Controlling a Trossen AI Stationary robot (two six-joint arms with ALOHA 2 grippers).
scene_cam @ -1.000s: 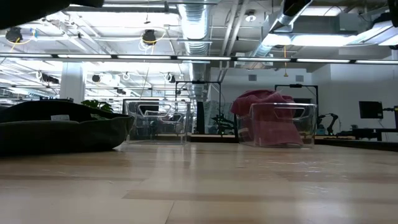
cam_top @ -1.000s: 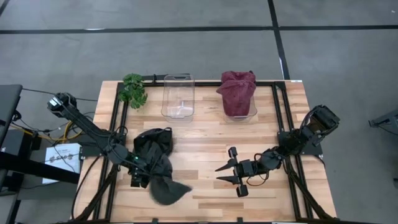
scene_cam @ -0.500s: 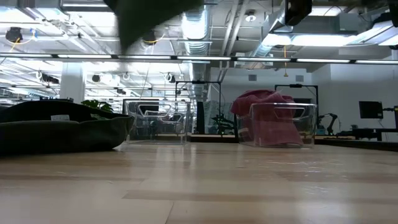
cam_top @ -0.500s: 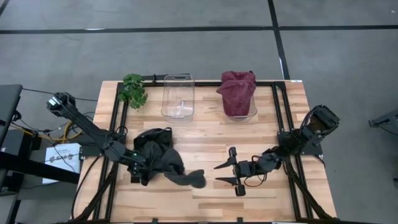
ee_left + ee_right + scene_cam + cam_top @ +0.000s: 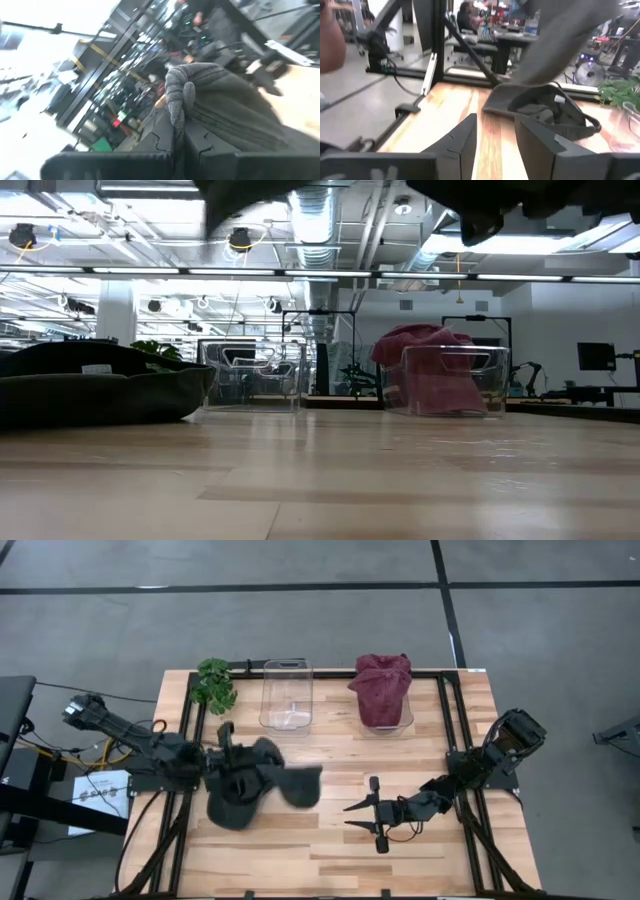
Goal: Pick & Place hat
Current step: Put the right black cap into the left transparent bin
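Cloth, soft and light, makes the dark hat [image 5: 250, 783] at the frame's left-centre floppy, so pinching a fold or the brim looks surest. The left claw [image 5: 215, 765] is clamped on a fold, its arm raised high, the hat lifted off the surface [image 5: 330, 840]. Right of centre, the right claw [image 5: 362, 817] hovers, part-spread and empty.

Bright overhead ceiling lights, soft shadows, blurred wrist views
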